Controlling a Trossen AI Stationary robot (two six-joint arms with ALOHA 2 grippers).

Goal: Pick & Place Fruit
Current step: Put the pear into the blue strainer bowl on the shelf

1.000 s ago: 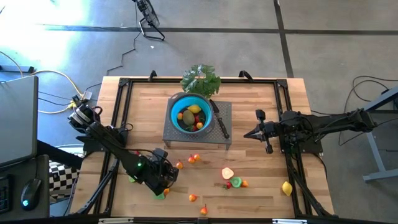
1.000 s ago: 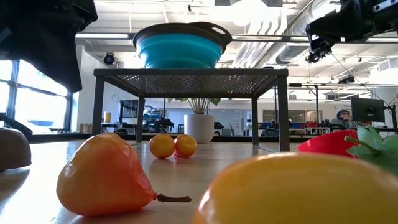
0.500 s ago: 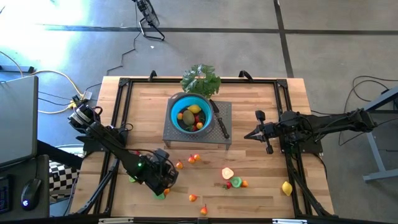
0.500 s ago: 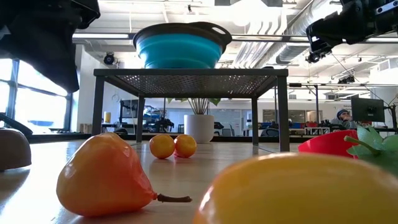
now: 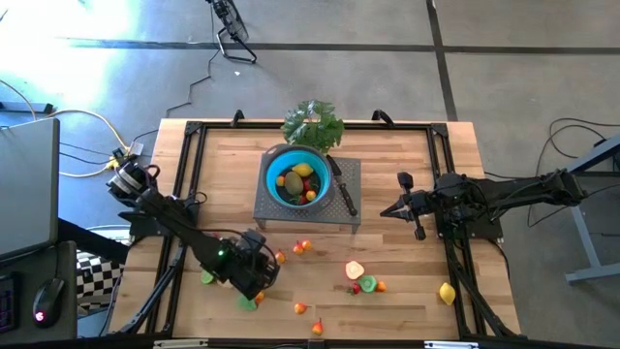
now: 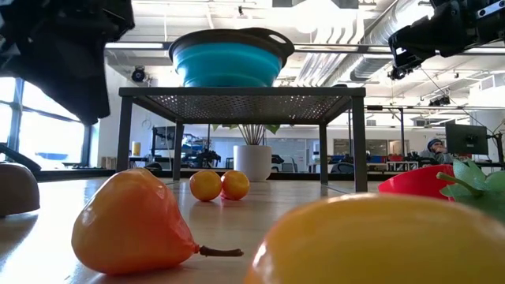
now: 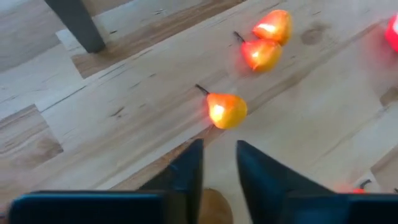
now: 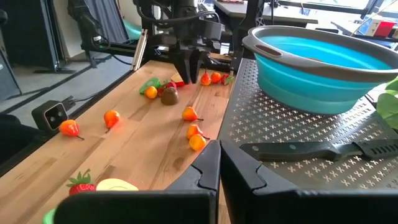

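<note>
Small toy fruits lie scattered on the wooden table's near half. They include an orange pear (image 7: 226, 110), two orange-red ones (image 7: 264, 43), a brown one (image 8: 169, 94), a cream slice (image 5: 355, 270) and a yellow lemon (image 5: 447, 292). More fruit lies in the blue bowl (image 5: 297, 177) on the grey mesh stand (image 5: 351, 174). My left gripper (image 7: 219, 152) hangs over the near left, pointing down and slightly open with nothing between its tips, just short of the pear. My right gripper (image 5: 387, 208) is shut and waits in the air right of the stand.
A black-handled knife (image 8: 298, 149) lies on the stand beside the bowl. A leafy green bunch (image 5: 312, 124) sits behind the stand. A black frame runs along the table's edges (image 5: 184, 184). Bare wood lies between the stand and my right arm.
My left wrist has rolled a little in place over the near left of the table. In the low view its dark bulk has shifted slightly toward the right. The fruits lie where they were.
</note>
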